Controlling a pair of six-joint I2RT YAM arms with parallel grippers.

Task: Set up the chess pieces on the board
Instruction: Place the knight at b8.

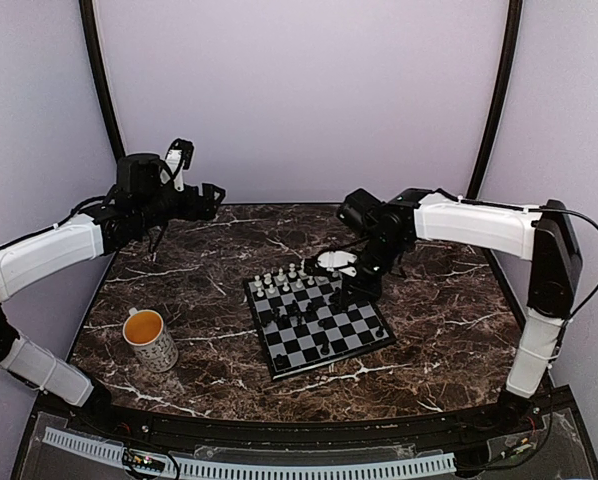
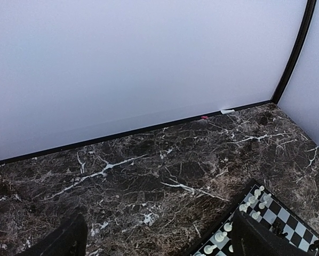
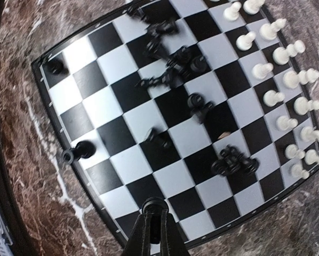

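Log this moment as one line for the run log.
left hand open, high at far left | right hand shut over board edge, hold unclear | white pieces in two rows | black pieces mostly scattered mid-board

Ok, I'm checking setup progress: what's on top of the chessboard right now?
On the chessboard, white pieces stand in two rows along one edge. Black pieces are scattered across the middle, several lying down. The shut right pincer covers part of the rim.

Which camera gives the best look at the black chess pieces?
The right wrist view: it looks down from close by, so the black chess pieces show clearly, scattered, some seemingly toppled. The top external view shows them as tiny dark specks. The left wrist view catches just a corner of the board with mostly white pieces.
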